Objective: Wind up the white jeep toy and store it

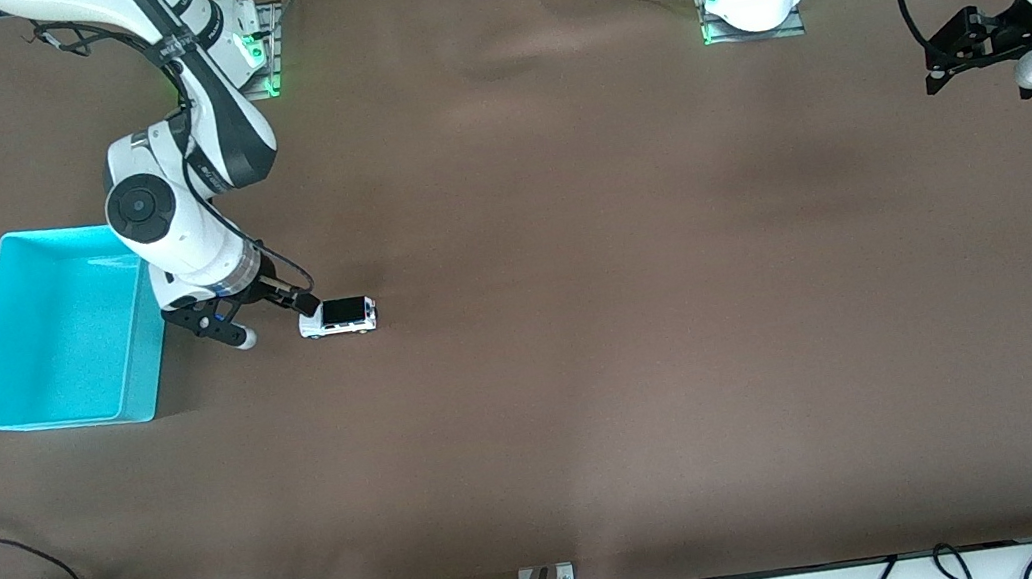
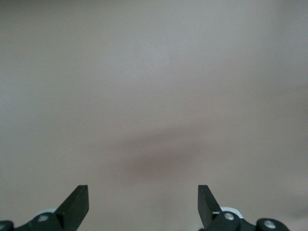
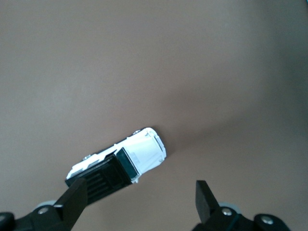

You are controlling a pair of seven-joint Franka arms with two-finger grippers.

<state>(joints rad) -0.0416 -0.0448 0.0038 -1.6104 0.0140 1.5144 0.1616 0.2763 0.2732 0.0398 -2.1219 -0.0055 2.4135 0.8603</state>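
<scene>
1. Your white jeep toy (image 1: 338, 316) stands on its wheels on the brown table (image 1: 581, 321), toward the right arm's end, with the cyan bin (image 1: 57, 329) near it and closer still to that end.
2. The right gripper (image 1: 270, 322) sits low, between the bin and the jeep, jaws spread wide and holding nothing. In the right wrist view the jeep (image 3: 120, 161) lies by one finger (image 3: 74, 199), not squarely between the two.
3. You look to be at the approach to the first grasp; no winding or storing shows yet.
4. Next, centre the open jaws over the jeep's body, lower, then close across its narrow sides.
5. The left gripper (image 1: 972, 49) waits over the table's left-arm end, well apart, also wide open and empty; its wrist view shows only bare table (image 2: 154, 96).
</scene>
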